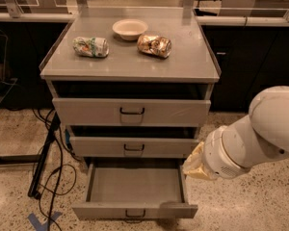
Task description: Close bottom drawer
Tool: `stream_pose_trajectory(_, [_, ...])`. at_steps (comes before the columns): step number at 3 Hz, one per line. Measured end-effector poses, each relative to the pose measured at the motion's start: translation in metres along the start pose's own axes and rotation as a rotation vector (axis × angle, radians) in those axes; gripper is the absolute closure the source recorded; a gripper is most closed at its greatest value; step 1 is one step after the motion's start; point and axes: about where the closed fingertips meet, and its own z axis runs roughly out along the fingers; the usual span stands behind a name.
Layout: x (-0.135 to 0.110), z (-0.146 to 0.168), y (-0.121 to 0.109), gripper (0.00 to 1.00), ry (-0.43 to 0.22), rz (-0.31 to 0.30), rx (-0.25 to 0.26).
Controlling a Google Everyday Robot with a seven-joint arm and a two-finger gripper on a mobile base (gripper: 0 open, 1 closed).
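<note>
The bottom drawer (135, 210) is the lowest of the grey cabinet's three and stands pulled far out. Its plain grey tray (135, 184) holds nothing, and a small black handle (135, 213) sits at the centre of its low front panel. My gripper (194, 163) hangs at the end of the white arm (260, 136), just outside the drawer's right wall, above its right rear corner and below the middle drawer's right end. It holds nothing that I can see.
The middle drawer (132, 147) and top drawer (131, 111) stand slightly out. On the cabinet top (130, 66) lie a bowl (130, 29) and two crumpled cans (90, 46) (154, 45). Black cables (53, 167) trail on the floor at left.
</note>
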Motion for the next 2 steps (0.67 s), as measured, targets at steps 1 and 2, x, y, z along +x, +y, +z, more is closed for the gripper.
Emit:
stream_pose_trajectory(1, [0.000, 0.000, 0.000, 1.00, 0.000, 0.001, 0.000])
stream_pose_trajectory(2, [0.011, 0.022, 0.002, 1.00, 0.000, 0.043, -0.022])
